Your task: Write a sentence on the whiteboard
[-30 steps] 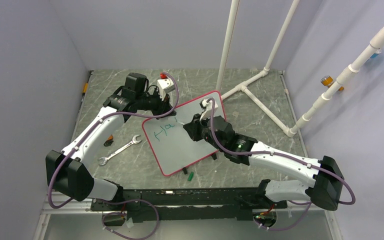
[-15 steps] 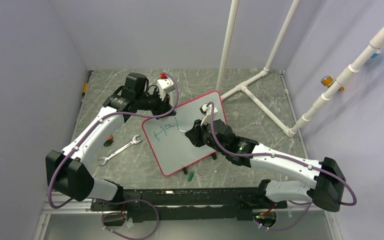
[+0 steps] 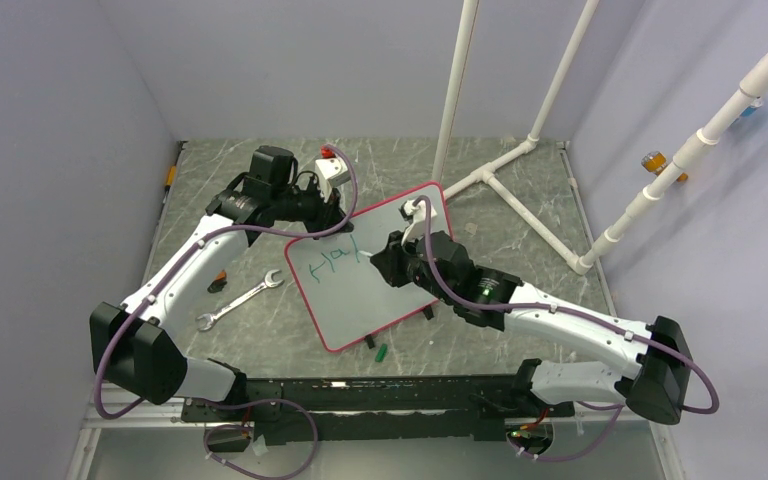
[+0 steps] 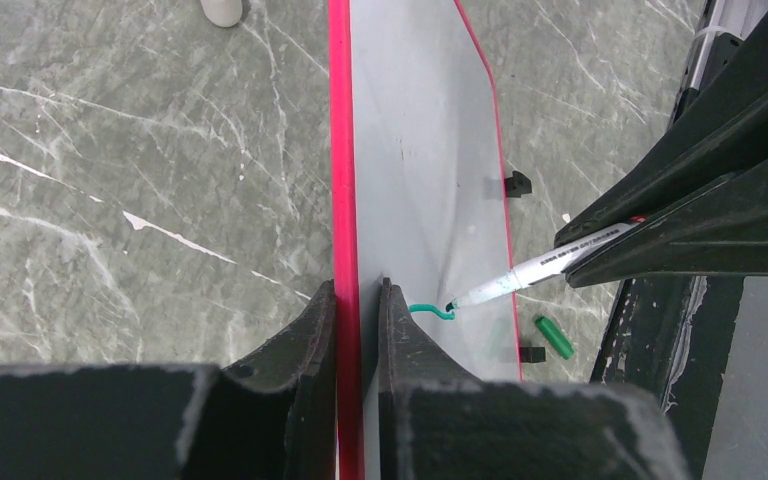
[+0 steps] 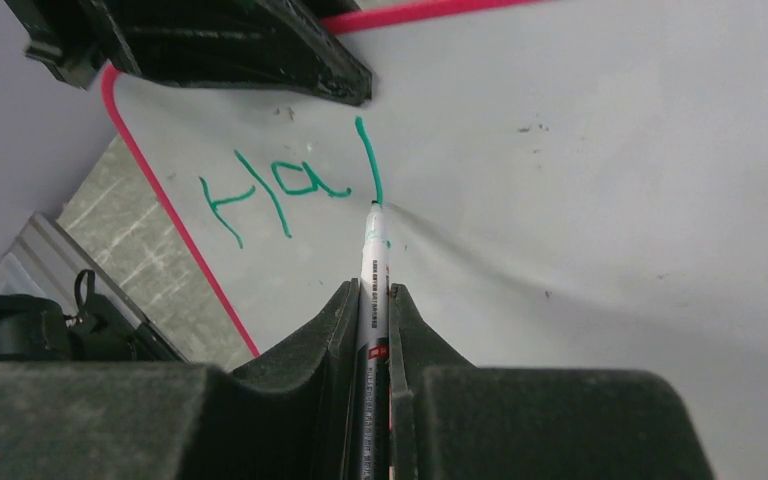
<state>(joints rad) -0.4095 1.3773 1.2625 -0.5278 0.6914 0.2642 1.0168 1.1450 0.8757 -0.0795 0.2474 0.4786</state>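
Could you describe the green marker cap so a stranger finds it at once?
Find the whiteboard with the red-pink frame. Just off its near edge, beside a black clip foot, lies the green marker cap. It is the only loose green piece.

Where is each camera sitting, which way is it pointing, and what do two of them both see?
Top external: above, behind the bases, looking down at the table; left arm and right arm, whiteboard between.
Left wrist: on the left arm, looking along the left gripper, shut on the whiteboard's red edge; own jaws show.
Right wrist: on the right arm, looking along the right gripper, shut on the marker at the green writing; own jaws show.
Both wrist views share the marker tip on the board.
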